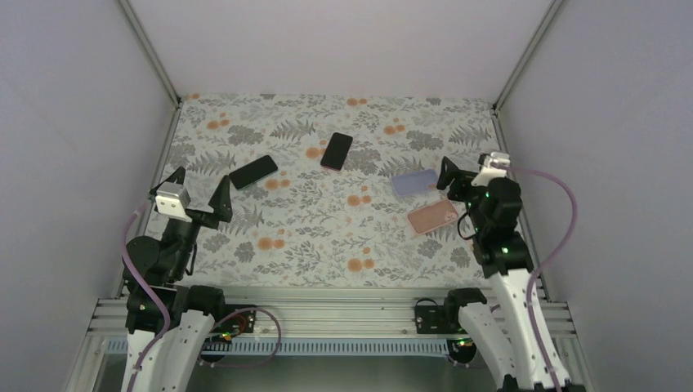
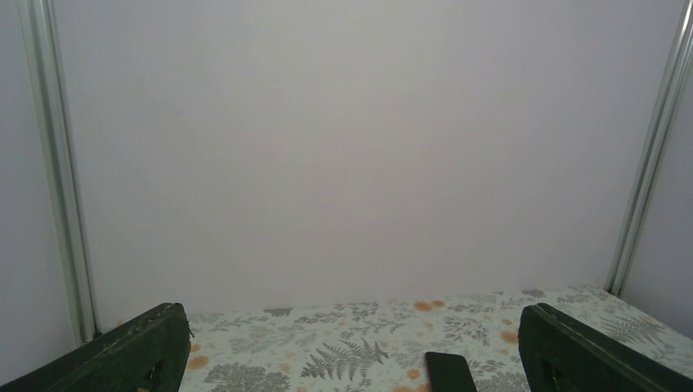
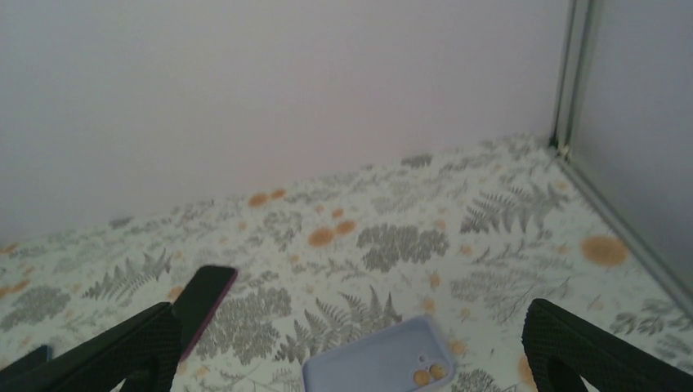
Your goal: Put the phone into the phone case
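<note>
Two dark phones lie on the floral table: one with a teal edge (image 1: 252, 171) at the left, one with a magenta edge (image 1: 336, 150) at the middle back. A lavender case (image 1: 413, 181) and a pink case (image 1: 432, 216) lie at the right, both empty. My left gripper (image 1: 200, 188) is open and empty, just left of the teal-edged phone; its view shows the end of a dark phone (image 2: 449, 373). My right gripper (image 1: 451, 186) is open and empty, just right of the lavender case (image 3: 380, 359); the magenta-edged phone (image 3: 204, 298) shows by its left finger (image 3: 106, 351).
White walls with metal corner posts (image 1: 151, 53) (image 1: 527, 53) close the table in at the left, back and right. The aluminium base rail (image 1: 327, 314) runs along the near edge.
</note>
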`<action>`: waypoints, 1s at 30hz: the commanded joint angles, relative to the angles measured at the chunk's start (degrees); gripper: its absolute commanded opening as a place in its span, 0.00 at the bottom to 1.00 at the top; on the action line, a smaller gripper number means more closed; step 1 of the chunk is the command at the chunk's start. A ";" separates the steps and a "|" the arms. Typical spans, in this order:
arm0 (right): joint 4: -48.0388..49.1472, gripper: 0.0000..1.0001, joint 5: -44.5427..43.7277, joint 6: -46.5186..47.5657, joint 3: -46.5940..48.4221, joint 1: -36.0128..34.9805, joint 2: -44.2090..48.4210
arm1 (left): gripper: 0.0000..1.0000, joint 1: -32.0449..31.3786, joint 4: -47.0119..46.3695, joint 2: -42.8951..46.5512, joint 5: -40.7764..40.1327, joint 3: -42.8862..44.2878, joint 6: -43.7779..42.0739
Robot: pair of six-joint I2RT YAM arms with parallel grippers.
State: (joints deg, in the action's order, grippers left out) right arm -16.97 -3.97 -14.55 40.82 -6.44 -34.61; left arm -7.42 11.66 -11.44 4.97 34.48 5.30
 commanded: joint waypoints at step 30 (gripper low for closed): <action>15.47 0.85 -9.63 -11.47 14.68 -6.63 -64.87 | 1.00 -0.14 -1.20 2.12 0.21 -0.73 -0.64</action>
State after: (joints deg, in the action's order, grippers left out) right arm -2.81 -9.50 -22.61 52.51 -12.10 -94.80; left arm -7.42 11.66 -9.85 4.95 34.26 5.30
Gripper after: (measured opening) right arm 0.895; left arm 0.999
